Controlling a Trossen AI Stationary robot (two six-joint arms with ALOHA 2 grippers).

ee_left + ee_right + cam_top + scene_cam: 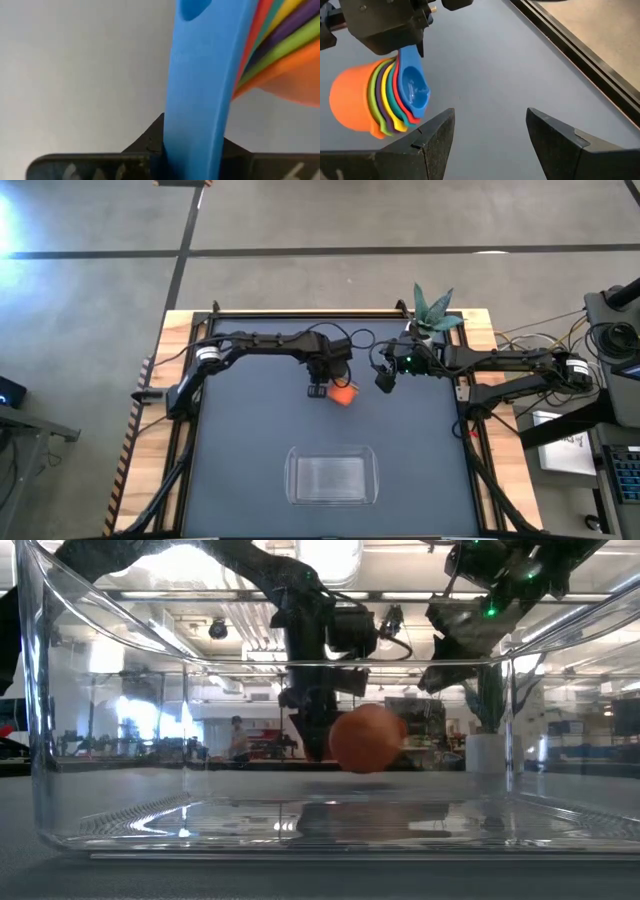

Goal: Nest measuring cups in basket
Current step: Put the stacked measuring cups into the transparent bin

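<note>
A clear, low-walled basket [332,477] is seen on the dark table [240,460] at its near edge, in the middle, and nothing is seen inside it. In the low view its transparent front wall [300,740] fills the frame, and the rest of the scene is viewed through it.

Beyond the basket, toward the middle of the table, the stack of measuring cups [343,393] is found. The cups are nested one inside another, with orange [350,102] outermost, then green, purple, yellow, light blue and red, and blue [414,89] innermost. The stack is tipped on its side and held off the table surface, as the low view shows [366,738].

The left gripper [320,388] is positioned just beyond the basket and beside the stack. Its fingers [145,150] are clenched on the cups' flat handles, the blue handle [200,85] being seen pinched between them in the left wrist view.

The right gripper [385,379] is held a little farther from the basket, near the stack but apart from it. Its fingers [427,142] are spread wide with nothing between them.

Farthest from the basket, at the table's back edge, a small white pot with a green plant [432,315] is seen.
</note>
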